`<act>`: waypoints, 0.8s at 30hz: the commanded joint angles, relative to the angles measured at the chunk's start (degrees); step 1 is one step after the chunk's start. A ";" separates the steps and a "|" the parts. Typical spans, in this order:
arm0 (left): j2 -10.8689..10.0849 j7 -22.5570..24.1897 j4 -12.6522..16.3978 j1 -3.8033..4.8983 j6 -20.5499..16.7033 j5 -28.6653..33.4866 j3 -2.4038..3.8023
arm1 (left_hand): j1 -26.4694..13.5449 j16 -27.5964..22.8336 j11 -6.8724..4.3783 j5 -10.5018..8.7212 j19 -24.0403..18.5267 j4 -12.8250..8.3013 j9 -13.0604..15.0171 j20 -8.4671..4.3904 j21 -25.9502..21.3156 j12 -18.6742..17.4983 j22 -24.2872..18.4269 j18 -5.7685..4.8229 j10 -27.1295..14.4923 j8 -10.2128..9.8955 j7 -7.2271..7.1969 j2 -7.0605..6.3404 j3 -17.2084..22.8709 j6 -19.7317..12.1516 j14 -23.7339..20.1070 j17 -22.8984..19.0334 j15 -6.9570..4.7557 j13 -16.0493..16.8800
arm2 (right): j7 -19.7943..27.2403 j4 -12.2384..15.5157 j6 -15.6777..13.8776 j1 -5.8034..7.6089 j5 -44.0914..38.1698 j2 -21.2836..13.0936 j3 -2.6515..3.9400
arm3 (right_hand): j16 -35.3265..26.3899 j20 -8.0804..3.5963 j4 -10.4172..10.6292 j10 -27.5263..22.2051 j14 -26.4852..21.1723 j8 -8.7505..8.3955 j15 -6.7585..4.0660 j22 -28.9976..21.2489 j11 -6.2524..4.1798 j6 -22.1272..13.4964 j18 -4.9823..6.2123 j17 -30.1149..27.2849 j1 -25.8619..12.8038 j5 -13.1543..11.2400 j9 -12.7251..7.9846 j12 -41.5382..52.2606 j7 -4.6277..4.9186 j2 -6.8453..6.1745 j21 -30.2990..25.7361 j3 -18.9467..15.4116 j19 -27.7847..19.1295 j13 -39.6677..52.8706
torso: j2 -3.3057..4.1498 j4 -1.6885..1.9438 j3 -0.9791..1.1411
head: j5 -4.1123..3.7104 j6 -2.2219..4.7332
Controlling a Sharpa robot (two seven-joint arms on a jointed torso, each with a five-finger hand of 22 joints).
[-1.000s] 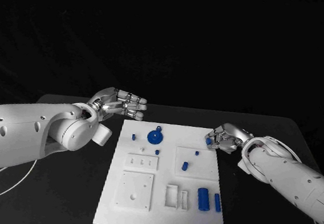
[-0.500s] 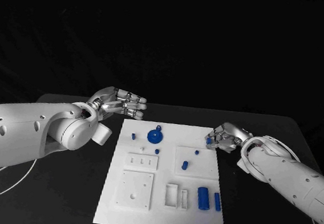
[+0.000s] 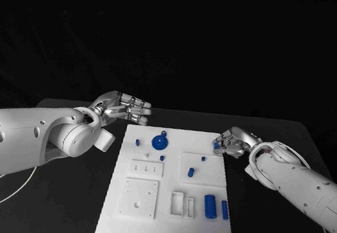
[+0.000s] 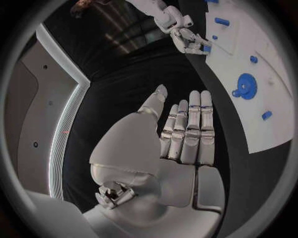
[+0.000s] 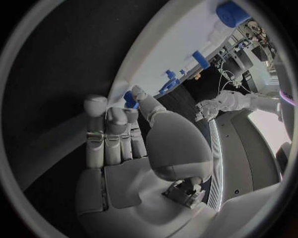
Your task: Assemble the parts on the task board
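The white task board [image 3: 164,224] lies in the middle of the black table. On it are a blue gear [image 3: 160,143], several small blue pegs such as one at its left side [image 3: 138,142], and two blue cylinders [image 3: 210,207] near its right edge. My right hand [image 3: 234,142] is at the board's far right corner, and its thumb and a finger pinch a small blue part [image 3: 218,143], which also shows in the right wrist view [image 5: 129,97]. My left hand [image 3: 124,108] hovers off the board's far left corner, fingers straight and side by side [image 4: 186,134], holding nothing.
White fixture blocks [image 3: 141,198] and a raised square plate [image 3: 201,168] stand on the board. Bare black table [image 3: 61,195] lies to both sides of the board. The left wrist view shows the gear [image 4: 246,86] and my right hand [image 4: 186,39].
My right hand has edged very slightly toward the board's far corner with the blue part. The left hand and the parts on the board have not moved.
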 commanded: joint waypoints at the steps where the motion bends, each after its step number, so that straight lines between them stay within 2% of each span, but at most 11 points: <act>1: 0.06 -2.24 0.19 0.11 0.02 -1.03 0.10 | -0.87 0.98 -0.55 -0.28 0.91 0.83 -0.09 -0.50 0.68 -0.24 0.29 0.15 1.72 -0.19 -0.04 0.30 -0.13 0.78 0.94 0.52 -0.57 -0.04 | -2.00 1.57 -2.63 0.18 -0.18 -0.48 0.01 | 0.30 0.28 0.02 0.44 0.44 0.37 -0.09 3.85 0.04 0.59 -0.23 0.08 -0.02 0.06 0.10 0.17 0.00 0.32 0.30 -0.37 0.55 -0.01 | -0.20 -0.21 -0.03 | 0.16 0.17; 4: 0.29 -4.72 -0.05 0.29 0.48 -2.26 0.13 | -2.69 3.26 -1.72 -1.29 2.57 2.58 -0.16 -1.42 1.81 -0.19 0.83 -0.13 5.06 -0.15 -0.80 0.52 -0.73 2.10 2.96 1.61 -1.62 -0.04 | -3.53 3.47 -3.27 0.80 -0.82 -1.02 0.03 | 0.36 0.26 0.02 0.48 0.52 0.37 -0.11 3.87 -0.02 0.65 -0.18 0.15 -0.01 -0.29 0.09 0.15 -0.03 0.28 0.41 -0.46 0.63 -0.04 | -0.50 -0.46 -0.06 | 0.36 0.25; 7: 0.91 -7.67 -0.67 0.51 0.56 -3.95 0.15 | -4.56 7.07 -3.03 -1.84 4.83 4.55 -0.25 -2.88 3.84 -0.15 1.93 -0.63 8.72 -0.07 -1.78 0.31 -1.51 4.24 5.49 3.56 -3.05 0.01 | -5.65 5.65 -3.65 1.57 -1.81 -1.53 0.05 | 0.40 0.23 -0.07 0.57 0.60 0.36 -0.13 3.88 -0.07 0.69 -0.13 0.21 0.25 -0.69 0.09 0.17 -0.04 0.06 0.54 -0.51 0.74 -0.03 | -1.18 -0.84 -0.22 | 0.66 0.09; 9: 1.42 -9.37 -1.08 0.59 -0.04 -4.87 0.16 | -5.11 10.09 -4.10 -1.99 6.16 5.36 -0.32 -4.01 5.61 -0.20 2.99 -1.01 11.84 -0.13 -2.41 0.27 -1.75 5.79 6.89 5.32 -4.09 0.04 | -7.10 7.09 -3.62 1.96 -2.32 -1.74 0.07 | 0.38 0.24 -0.01 0.59 0.62 0.35 -0.13 3.88 -0.08 0.66 -0.10 0.22 0.17 -0.97 0.08 0.16 -0.04 0.00 0.58 -0.63 0.79 -0.05 | -1.62 -1.07 -0.31 | 0.98 -0.02; 10: 1.74 -10.32 -1.32 0.62 -0.42 -5.25 0.16 | -4.85 12.52 -4.32 -1.99 5.45 5.76 -0.82 -4.57 6.77 -0.19 3.94 -1.68 12.24 -0.31 -2.49 0.09 -1.74 5.80 5.60 7.11 -4.26 0.08 | -7.98 7.97 -3.66 2.16 -2.70 -1.82 0.07 | 0.37 0.24 0.00 0.60 0.62 0.35 -0.13 3.88 -0.09 0.65 -0.10 0.22 0.17 -1.04 0.08 0.16 -0.04 0.00 0.58 -0.64 0.80 -0.06 | -1.87 -1.19 -0.34 | 1.11 -0.10; 12: 2.37 -12.51 -1.73 0.67 -0.89 -6.00 0.17 | -5.40 16.27 -5.53 -1.97 6.74 6.45 -0.80 -5.49 8.94 0.14 5.31 -1.66 16.07 -0.07 -3.15 0.15 -1.95 7.33 7.26 9.48 -5.46 0.27 | -9.80 9.89 -3.63 2.48 -3.56 -1.94 0.08 | 0.38 0.24 -0.03 0.64 0.69 0.36 -0.15 3.89 -0.11 0.69 -0.05 0.27 0.30 -1.55 0.09 0.15 -0.06 0.02 0.69 -0.65 0.90 -0.07 | -2.29 -1.36 -0.40 | 1.34 -0.26; 15: 3.05 -15.59 -2.15 0.79 0.26 -6.79 0.19 | -5.72 21.63 -6.21 -1.93 6.40 7.00 -1.25 -6.46 12.13 0.11 7.68 -2.13 18.40 -0.13 -3.38 -0.15 -2.22 7.69 6.23 13.49 -6.24 0.35 | -11.96 12.11 -3.54 2.73 -4.43 -1.97 0.09 | 0.31 0.25 -0.02 0.58 0.68 0.35 -0.14 3.88 -0.11 0.68 -0.04 0.24 0.31 -1.69 0.08 0.05 -0.05 0.02 0.64 -0.58 0.93 -0.16 | -2.81 -1.55 -0.53 | 1.96 -0.78; 16: 3.28 -16.76 -2.29 0.86 1.10 -7.04 0.20 | -5.57 23.48 -6.43 -1.66 6.38 6.96 -1.43 -6.80 13.27 0.02 8.51 -2.24 19.33 0.12 -3.25 -0.15 -2.13 7.19 6.01 14.77 -6.45 0.38 | -12.63 12.87 -3.54 2.80 -4.70 -1.93 0.09 | 0.12 0.24 0.07 0.41 0.62 0.32 -0.13 3.85 -0.09 0.41 -0.01 0.13 0.27 -2.89 0.05 -0.26 -0.01 0.15 0.48 -0.37 0.91 -0.41 | -2.91 -1.58 -0.53 | 2.06 -0.89; 18: 3.77 -19.28 -2.53 1.04 3.04 -7.70 0.22 | -5.20 27.13 -6.49 -1.51 5.80 6.66 -1.81 -7.17 15.53 0.09 10.26 -2.32 19.80 -0.06 -2.87 -0.78 -1.96 5.12 5.16 17.20 -6.82 0.40 | -14.06 14.48 -3.59 2.91 -5.18 -1.63 0.09 | 0.05 0.27 0.17 0.43 0.68 0.36 -0.12 3.79 -0.11 0.46 0.04 0.14 0.00 -3.09 0.07 -0.33 -0.04 -0.09 0.23 0.06 0.93 -0.50 | -3.31 -1.67 -0.58 | 2.17 -1.00; 23: 4.93 -23.38 -3.01 1.61 5.13 -9.59 0.25 | -7.24 36.97 -6.80 -1.92 3.58 8.32 -1.85 -7.96 22.88 0.80 16.13 -1.90 21.32 -0.12 -3.23 -1.78 -1.82 5.21 3.61 22.21 -7.75 0.97 | -16.93 17.49 -4.34 3.03 -6.39 -0.51 0.09 | -0.12 0.25 0.20 0.53 0.85 0.34 -0.17 3.85 -0.11 0.41 0.07 0.20 -0.23 -2.80 0.07 -0.39 -0.02 -0.42 0.26 0.97 1.17 -0.66 | -4.19 -1.71 -0.49 | 2.62 -1.51; 24: 5.23 -24.16 -3.18 1.76 5.24 -10.01 0.25 | -8.33 37.57 -6.96 -1.88 3.23 9.14 -1.84 -7.96 23.59 0.95 16.76 -1.78 21.53 -0.16 -3.22 -1.54 -1.90 5.26 3.45 22.29 -7.68 1.09 | -17.44 17.98 -4.66 3.03 -6.66 -0.22 0.08 | -0.13 0.25 0.19 0.55 0.87 0.34 -0.17 3.88 -0.13 0.41 0.07 0.21 -0.22 -2.73 0.07 -0.38 -0.02 -0.44 0.36 1.05 1.20 -0.66 | -4.39 -1.73 -0.47 | 2.73 -1.62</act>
